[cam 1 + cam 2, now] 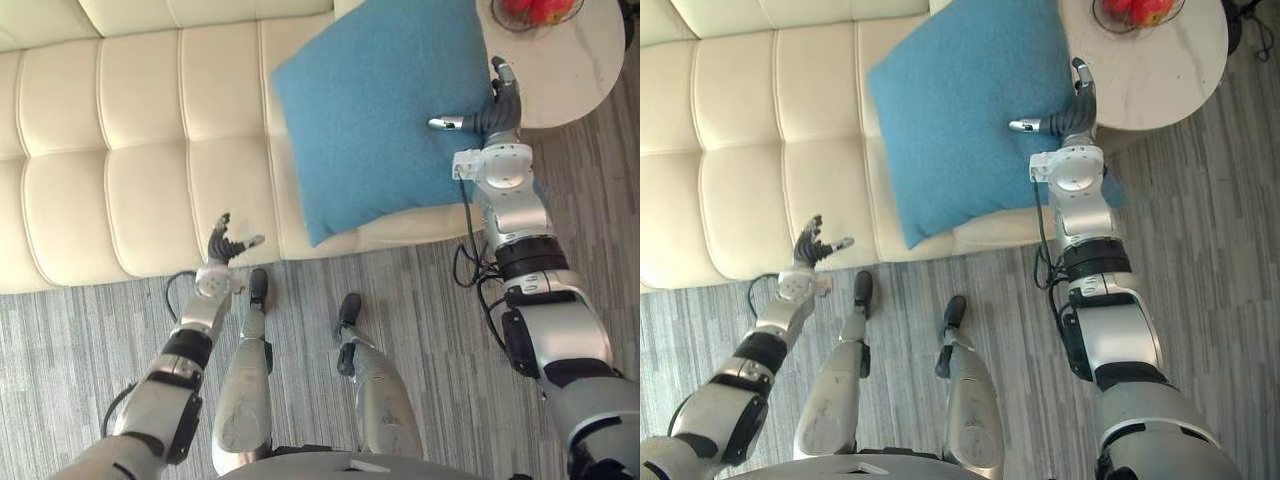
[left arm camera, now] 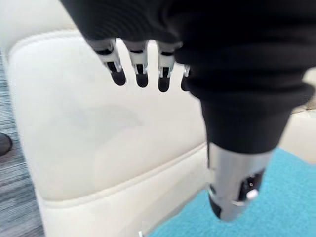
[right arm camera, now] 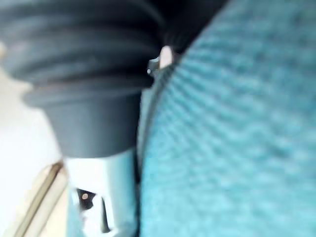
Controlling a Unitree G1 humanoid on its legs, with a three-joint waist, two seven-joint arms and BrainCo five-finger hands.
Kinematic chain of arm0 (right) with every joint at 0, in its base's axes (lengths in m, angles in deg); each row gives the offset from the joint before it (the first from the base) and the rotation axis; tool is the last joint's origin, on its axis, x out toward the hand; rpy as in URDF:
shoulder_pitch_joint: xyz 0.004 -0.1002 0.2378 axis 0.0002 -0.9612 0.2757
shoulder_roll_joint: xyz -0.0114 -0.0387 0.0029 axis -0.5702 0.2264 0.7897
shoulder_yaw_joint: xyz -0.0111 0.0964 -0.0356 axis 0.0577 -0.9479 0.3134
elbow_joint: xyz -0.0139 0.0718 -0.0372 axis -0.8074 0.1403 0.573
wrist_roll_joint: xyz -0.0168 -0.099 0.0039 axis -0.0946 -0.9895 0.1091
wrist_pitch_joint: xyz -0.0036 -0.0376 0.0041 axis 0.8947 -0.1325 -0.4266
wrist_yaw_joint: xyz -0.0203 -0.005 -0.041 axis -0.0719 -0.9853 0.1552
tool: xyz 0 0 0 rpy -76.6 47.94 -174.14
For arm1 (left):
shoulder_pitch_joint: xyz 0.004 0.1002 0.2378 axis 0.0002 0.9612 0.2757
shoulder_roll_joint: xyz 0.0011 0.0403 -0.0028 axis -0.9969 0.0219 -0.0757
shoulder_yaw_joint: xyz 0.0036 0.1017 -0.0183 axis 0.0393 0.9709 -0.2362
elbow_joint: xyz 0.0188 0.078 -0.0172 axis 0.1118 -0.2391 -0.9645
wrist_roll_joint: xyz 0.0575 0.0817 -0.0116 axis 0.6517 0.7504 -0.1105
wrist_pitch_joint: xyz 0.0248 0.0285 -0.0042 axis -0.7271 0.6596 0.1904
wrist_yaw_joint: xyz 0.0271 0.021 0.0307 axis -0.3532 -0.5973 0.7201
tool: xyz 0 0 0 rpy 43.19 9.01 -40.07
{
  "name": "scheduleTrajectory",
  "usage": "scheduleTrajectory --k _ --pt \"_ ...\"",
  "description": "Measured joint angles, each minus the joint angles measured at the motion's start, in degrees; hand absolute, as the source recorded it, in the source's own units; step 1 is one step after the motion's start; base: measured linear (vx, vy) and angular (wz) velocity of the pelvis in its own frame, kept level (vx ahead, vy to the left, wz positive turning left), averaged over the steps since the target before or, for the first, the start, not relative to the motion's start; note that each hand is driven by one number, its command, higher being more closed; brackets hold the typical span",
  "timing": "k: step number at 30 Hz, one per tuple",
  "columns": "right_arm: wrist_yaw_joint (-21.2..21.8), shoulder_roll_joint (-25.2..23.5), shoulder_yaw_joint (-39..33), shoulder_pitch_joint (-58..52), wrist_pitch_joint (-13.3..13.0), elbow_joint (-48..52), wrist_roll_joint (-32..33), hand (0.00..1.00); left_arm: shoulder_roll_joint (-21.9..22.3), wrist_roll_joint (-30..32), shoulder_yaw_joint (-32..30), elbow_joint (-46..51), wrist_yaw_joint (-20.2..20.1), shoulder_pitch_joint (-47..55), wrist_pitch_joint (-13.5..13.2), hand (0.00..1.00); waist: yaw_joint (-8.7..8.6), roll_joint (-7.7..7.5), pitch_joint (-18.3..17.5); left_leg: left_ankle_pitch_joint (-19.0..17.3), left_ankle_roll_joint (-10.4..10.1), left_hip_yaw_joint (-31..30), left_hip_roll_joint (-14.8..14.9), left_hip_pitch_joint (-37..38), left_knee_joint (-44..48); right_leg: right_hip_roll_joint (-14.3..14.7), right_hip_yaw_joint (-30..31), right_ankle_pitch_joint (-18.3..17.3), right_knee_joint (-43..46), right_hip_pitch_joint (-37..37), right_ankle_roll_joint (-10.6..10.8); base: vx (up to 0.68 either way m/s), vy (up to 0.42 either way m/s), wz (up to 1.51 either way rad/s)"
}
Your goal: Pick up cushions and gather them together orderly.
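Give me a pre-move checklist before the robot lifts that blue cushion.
1. Right hand on the blue cushion: ok, it lies at the cushion's right edge, thumb across the fabric.
2. Right hand's grip closed: not ok, its fingers are straight.
3. Left hand free to help: ok, open and empty above the sofa near its front edge.
4. Cushion resting steadily: ok, it lies on the seat, near corner reaching the front edge.
5. Clearance from the side table: cannot tell; it is close beside the right hand.
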Motion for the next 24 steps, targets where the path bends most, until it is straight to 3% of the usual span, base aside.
scheduleTrajectory --k 4,8,14,15,24 --pt "-1.1 -0.1 1.6 1.6 -0.3 2.2 0.1 0.00 -0.8 -1.2 0.9 -5.1 0.1 -9.0 0.1 0.00 -0.44 -0.05 0.1 0.3 0.0 0.5 0.2 -3.0 0.0 -0.5 0.7 -1.2 3.9 -5.1 -0.3 -0.06 -0.077 -0.06" --pt "-1.4 -2.2 1.6 1.6 -1.4 9.3 0.5 0.00 -1.2 -2.5 1.9 -6.7 0.9 -15.4 0.4 0.00 -2.18 -0.22 0.2 0.5 -0.2 2.8 0.7 -6.6 0.0 -1.0 1.9 -2.0 6.7 -10.6 -0.5 -0.01 -0.072 -0.12" --pt "-3.2 -6.6 1.3 -1.3 -2.8 22.9 4.6 0.00 3.0 -6.3 4.1 -6.4 1.0 -22.9 0.5 0.00 -4.13 -0.54 0.4 1.6 0.0 5.8 1.5 -10.0 0.0 -0.9 2.4 -2.1 7.9 -15.3 -0.7 0.07 -0.064 -0.12" --pt "-3.5 -7.1 1.1 -2.1 -3.2 24.3 4.9 1.00 3.3 -7.0 4.0 -6.4 1.1 -23.0 0.5 1.00 -4.19 -0.54 0.4 1.6 -0.1 6.1 1.6 -10.1 0.0 -0.9 2.4 -2.1 7.9 -15.4 -0.7 0.09 -0.063 -0.05" --pt "-6.0 -11.4 -0.5 -4.0 -6.5 31.5 12.4 1.00 3.4 -14.3 3.9 -0.4 2.6 -22.5 1.3 1.00 -4.22 -0.54 0.4 0.8 -0.2 13.0 2.6 -10.2 0.0 -1.8 2.4 -3.4 9.8 -16.4 -1.0 0.05 -0.043 0.04"
